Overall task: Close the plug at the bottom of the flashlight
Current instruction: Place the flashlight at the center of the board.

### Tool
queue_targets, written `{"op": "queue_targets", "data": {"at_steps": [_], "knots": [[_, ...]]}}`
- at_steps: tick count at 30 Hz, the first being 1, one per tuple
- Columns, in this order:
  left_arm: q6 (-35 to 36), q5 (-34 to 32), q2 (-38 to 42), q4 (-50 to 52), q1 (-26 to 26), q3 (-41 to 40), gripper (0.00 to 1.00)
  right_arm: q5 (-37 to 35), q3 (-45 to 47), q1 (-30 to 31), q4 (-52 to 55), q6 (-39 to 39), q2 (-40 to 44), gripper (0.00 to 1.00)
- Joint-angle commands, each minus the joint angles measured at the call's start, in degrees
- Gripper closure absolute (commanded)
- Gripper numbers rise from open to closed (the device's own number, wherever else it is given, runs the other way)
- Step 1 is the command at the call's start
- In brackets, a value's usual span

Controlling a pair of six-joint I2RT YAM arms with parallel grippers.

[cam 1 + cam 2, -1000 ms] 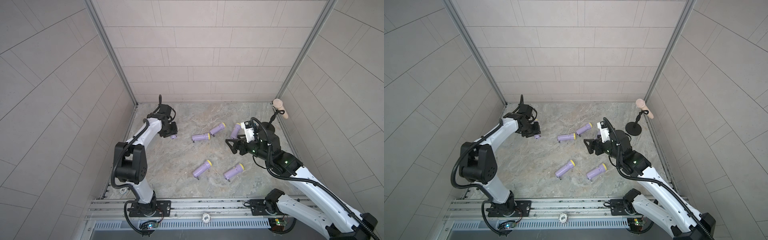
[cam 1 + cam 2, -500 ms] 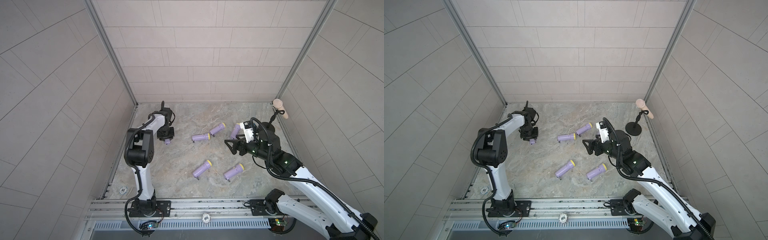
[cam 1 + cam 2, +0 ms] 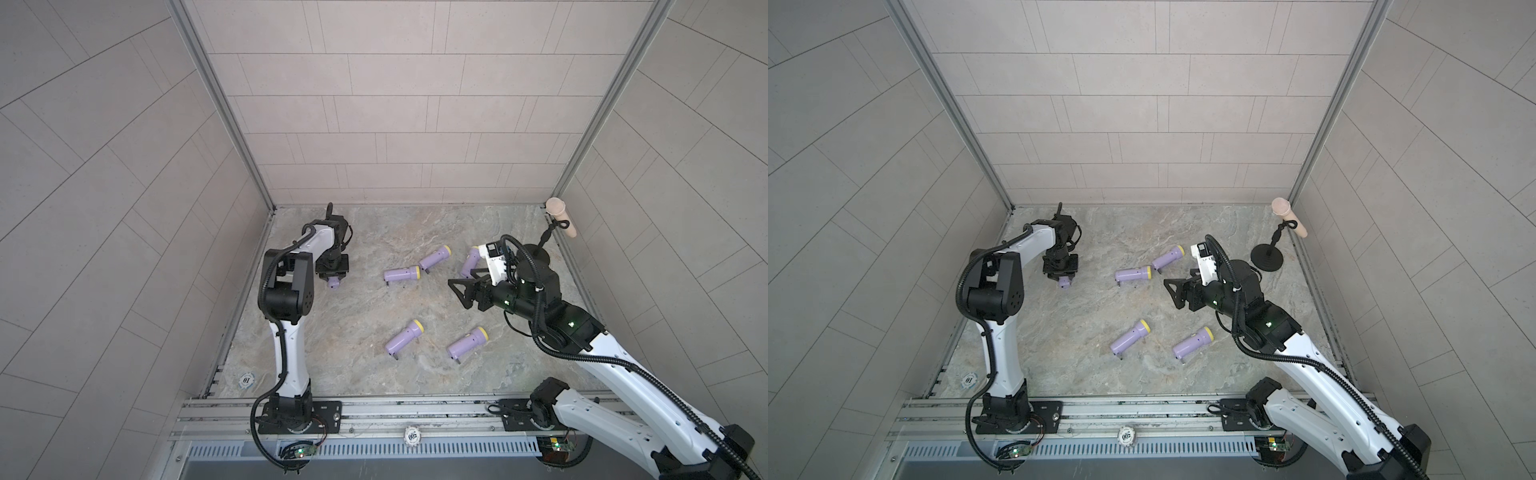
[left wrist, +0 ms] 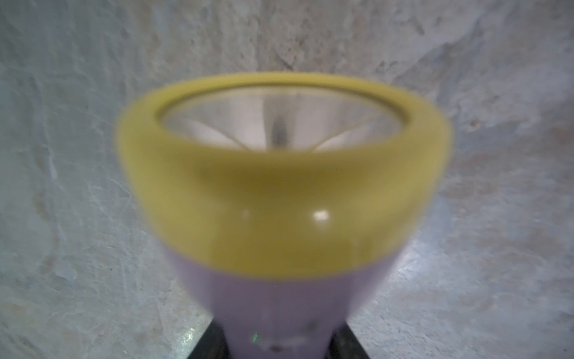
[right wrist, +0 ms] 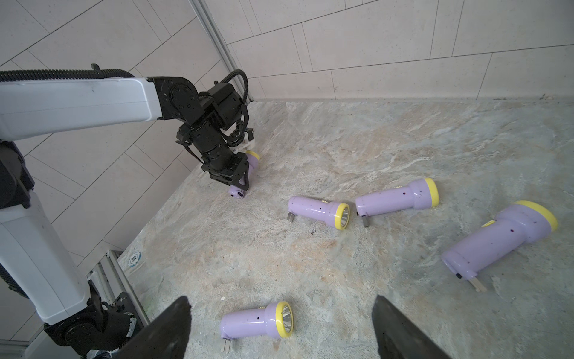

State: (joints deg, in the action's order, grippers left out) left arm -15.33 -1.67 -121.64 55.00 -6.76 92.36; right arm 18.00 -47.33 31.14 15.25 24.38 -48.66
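Six in all: five loose flashlights (image 3: 402,335) lie on the tabletop (image 3: 374,232), with prongs sticking out on those I can see. The sixth, the held flashlight (image 4: 279,298), is clenched in the left tool (image 5: 233,172) near the far left corner, tilted, tail down at the surface. The right tool (image 3: 459,294) is spread wide, empty and hovering. The step looks like folding in the plug (image 5: 239,194), though its state is too small to tell. Next: confirm it's flush, then release.

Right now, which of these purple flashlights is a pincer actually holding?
The flashlight by the left wall, clamped in the left pincer, tail end poking out below. The other flashlights all lie loose on the floor.
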Motion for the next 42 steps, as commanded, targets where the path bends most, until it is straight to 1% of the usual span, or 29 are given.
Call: {"op": "queue_targets", "data": {"at_steps": [1, 5, 9, 24, 31, 36, 42], "knots": [[1.15, -1.03, -0.21, 2.2, 0.26, 1.84, 1.0, 0.36, 0.63, 0.41, -0.71, -0.83, 0.44, 0.08], [1.35, -1.55, -0.75, 2.35, 0.12, 1.86, 1.0, 0.37, 0.59, 0.5, -0.68, -0.83, 0.46, 0.08], [1.42, -1.65, -1.13, 2.43, 0.05, 2.04, 0.96, 0.37, 0.61, 0.58, -0.82, -0.82, 0.16, 0.08], [1.7, -1.92, -1.91, 3.05, -0.1, 2.43, 0.7, 0.55, 0.43, 0.58, -0.66, -0.87, -0.38, 0.08], [1.95, -1.71, -2.54, 3.35, -0.19, 2.62, 0.64, 0.72, 0.32, 0.51, -0.57, -0.84, -0.42, 0.07], [2.07, -1.87, -2.79, 3.45, -0.25, 2.7, 0.57, 0.72, 0.27, 0.62, -0.35, -0.83, -0.6, 0.07], [2.18, -1.77, -2.98, 3.67, -0.22, 2.83, 0.52, 0.72, 0.15, 0.62, -0.22, -0.74, -0.8, 0.06]]}}
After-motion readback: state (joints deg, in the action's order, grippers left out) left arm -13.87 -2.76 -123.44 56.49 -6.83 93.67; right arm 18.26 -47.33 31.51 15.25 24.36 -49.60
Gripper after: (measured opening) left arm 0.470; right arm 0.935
